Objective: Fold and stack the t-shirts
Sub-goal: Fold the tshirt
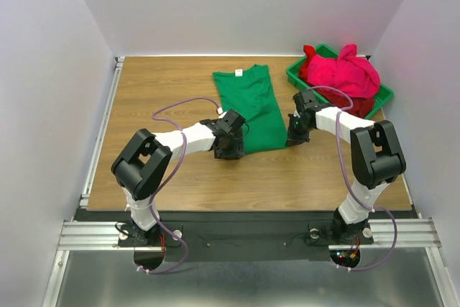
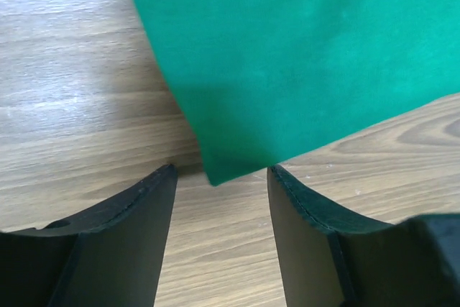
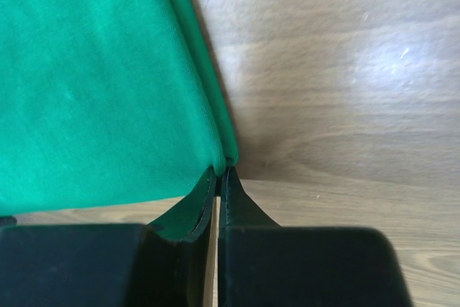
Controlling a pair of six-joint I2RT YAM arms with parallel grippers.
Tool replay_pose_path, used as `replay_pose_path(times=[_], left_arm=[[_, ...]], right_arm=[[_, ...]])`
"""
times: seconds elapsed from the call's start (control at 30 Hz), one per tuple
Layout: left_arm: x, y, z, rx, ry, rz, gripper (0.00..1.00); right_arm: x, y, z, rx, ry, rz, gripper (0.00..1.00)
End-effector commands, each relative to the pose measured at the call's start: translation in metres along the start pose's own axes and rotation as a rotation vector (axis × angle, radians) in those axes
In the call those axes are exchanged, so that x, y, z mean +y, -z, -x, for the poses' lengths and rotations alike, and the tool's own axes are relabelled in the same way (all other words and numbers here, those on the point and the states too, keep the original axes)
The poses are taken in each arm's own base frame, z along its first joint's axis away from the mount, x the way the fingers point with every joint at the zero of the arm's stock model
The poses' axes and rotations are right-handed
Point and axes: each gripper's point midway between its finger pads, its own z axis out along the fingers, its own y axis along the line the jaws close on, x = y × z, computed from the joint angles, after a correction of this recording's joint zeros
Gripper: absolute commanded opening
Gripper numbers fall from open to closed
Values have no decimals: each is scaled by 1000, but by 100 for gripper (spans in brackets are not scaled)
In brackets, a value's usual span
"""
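The green t-shirt (image 1: 255, 102) lies folded into a long strip on the wooden table (image 1: 165, 91), its white neck label (image 1: 238, 72) at the far end. My left gripper (image 1: 236, 150) is open at the shirt's near left corner; in the left wrist view the corner of the green shirt (image 2: 302, 55) sits at the tips of the spread left gripper (image 2: 221, 170). My right gripper (image 1: 293, 139) is shut on the near right corner; the right wrist view shows the right gripper (image 3: 219, 172) pinching the green shirt's hem (image 3: 100, 84). The pink t-shirt (image 1: 345, 73) and the red t-shirt (image 1: 363, 108) lie bunched in the bin.
A rigid green plastic bin (image 1: 296, 77) stands at the far right corner of the table. White walls close in the table on the left, back and right. A metal rail (image 1: 100, 127) runs along the left edge.
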Motion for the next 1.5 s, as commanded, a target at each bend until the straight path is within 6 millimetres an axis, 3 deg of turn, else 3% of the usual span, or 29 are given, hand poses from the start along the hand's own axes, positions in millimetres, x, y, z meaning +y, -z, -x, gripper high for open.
replay_pose_path(times=[0.0,0.3,0.5,1.1,1.27,1.37,1.47], left_arm=[[-4,4,15,-46,-11,19,63],[2,0,15,-52,-6,51,57],[5,3,12,-56,-3,52,48],[9,6,5,-57,-4,31,47],[10,6,5,-56,-10,37,38],[9,4,5,-54,-14,37,27],[8,4,6,-50,-18,36,24]], right_arm=[[-7,1,-18,42,-3,-11,0],[-8,5,-22,39,-6,-8,0],[-9,7,-23,36,-7,-11,0],[-9,7,-21,34,-7,-15,0],[-8,7,-20,34,-10,-15,0],[-8,8,-20,35,-7,-16,0],[-9,8,-20,34,-7,-19,0]])
